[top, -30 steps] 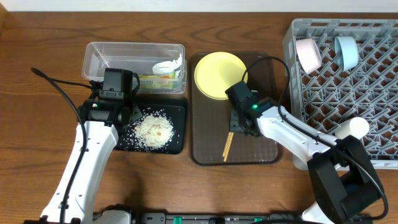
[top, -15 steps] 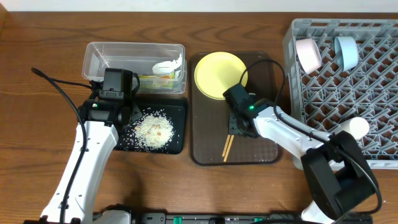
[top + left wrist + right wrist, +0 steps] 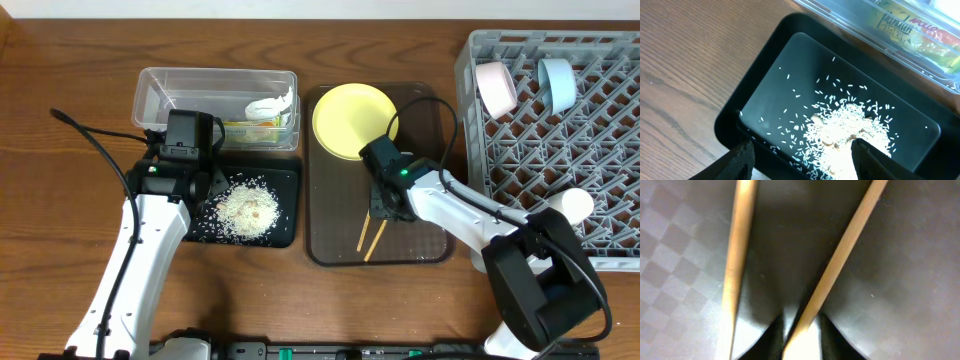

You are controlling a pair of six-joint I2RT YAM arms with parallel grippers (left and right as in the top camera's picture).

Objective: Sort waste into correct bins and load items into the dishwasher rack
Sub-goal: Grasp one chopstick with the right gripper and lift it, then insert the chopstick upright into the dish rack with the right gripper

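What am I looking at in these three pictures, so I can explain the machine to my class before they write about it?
These are two white robot arms at a wooden table, each ending in a two-finger claw. The wide picture comes from a camera above; the two close-ups come from cameras on the wrists. The left claw is open over a black tray of rice scraps, beside a clear tub holding a snack wrapper and a crumpled white scrap. The right claw pinches one of two wooden chopsticks on a brown tray, next to a yellow plate. The grey rack holds a pink bowl, a blue bowl and a white cup.
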